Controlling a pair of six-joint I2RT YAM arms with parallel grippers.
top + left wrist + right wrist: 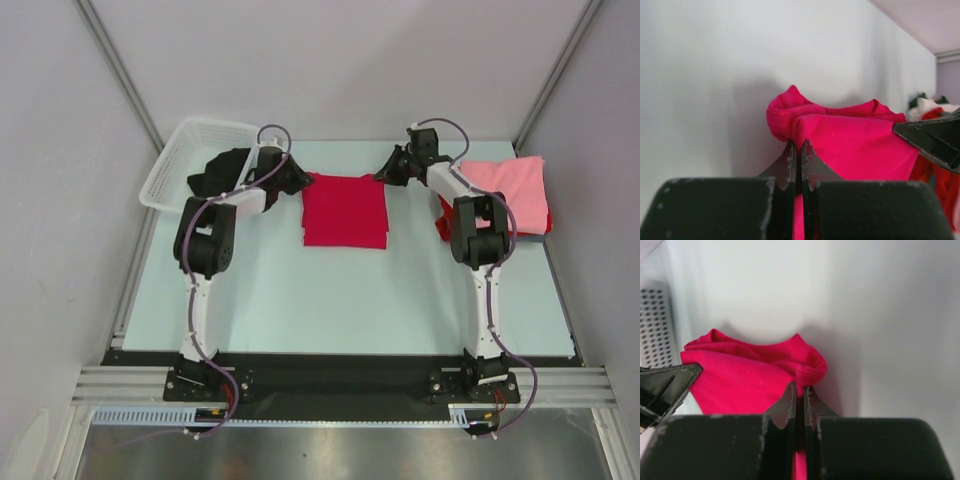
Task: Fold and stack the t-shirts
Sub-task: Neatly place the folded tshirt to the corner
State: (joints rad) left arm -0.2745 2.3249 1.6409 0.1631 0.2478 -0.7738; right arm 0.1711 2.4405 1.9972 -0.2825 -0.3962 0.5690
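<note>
A crimson-red t-shirt (345, 210) lies as a folded rectangle at the far middle of the table. My left gripper (303, 181) is shut on its far left corner, and red cloth (850, 140) shows pinched between the fingertips (790, 157). My right gripper (381, 177) is shut on the far right corner, with red cloth (745, 377) bunched at its fingertips (811, 399). A folded light pink t-shirt (512, 190) sits on a red one (444, 218) at the right. A black t-shirt (222, 168) lies in the basket.
A white plastic basket (190, 150) stands at the far left corner, behind the left arm. The pale table (330, 300) ends at grey walls on the far side and both flanks. The pink stack lies right of the right arm's elbow.
</note>
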